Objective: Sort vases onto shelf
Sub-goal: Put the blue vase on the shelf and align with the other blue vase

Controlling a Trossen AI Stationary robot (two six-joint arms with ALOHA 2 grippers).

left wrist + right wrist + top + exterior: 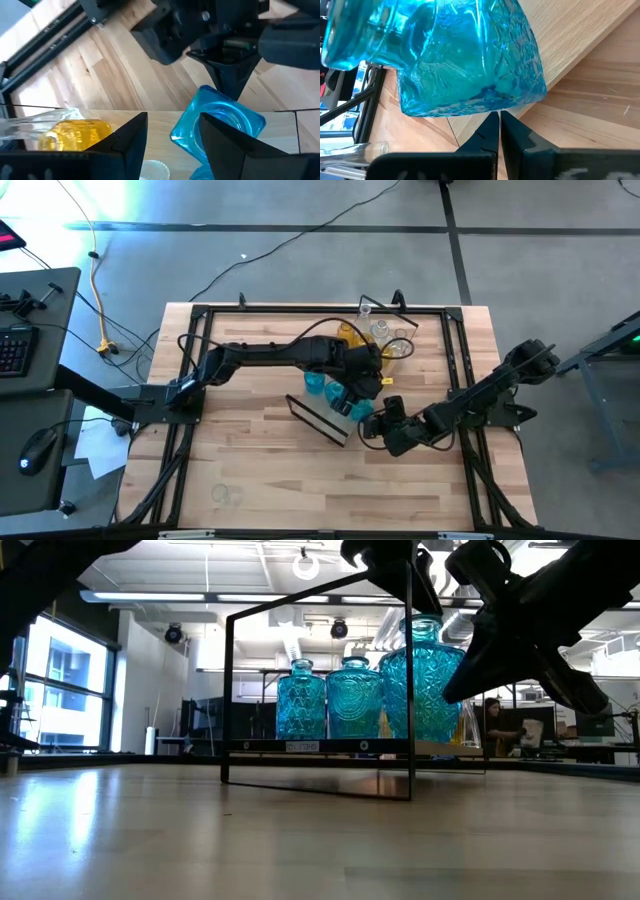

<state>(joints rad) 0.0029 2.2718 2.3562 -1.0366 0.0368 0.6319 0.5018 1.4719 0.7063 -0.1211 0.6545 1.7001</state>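
Note:
The shelf [300, 406], a light-wood board with black wire end frames, lies slantwise mid-table. Three teal vases [301, 700] [354, 700] [425, 680] stand in a row on it. My left gripper [170, 145] hovers open above the row's near-end vase [220, 120], one finger over the vase's mouth and the other off to its side. My right gripper [498, 122] is shut, its tips at that vase's lower side [360, 408]. Amber [350, 335] and clear [380, 332] vases stand at the shelf's far end. My right gripper points its shut fingertips [492, 120] at the lower wall of the near-end teal vase [490, 102], slanting down from the table's right side. The vase stands upright on the shelf board. I cannot tell whether the tips touch the glass or stop just short.
Black rails [455, 370] frame the tabletop on all sides. An amber vase [75, 135] and clear glass [30, 125] sit close to my left gripper. Bare wood stretches along the table's near edge [300, 490]. A person [495, 725] sits far back in the room.

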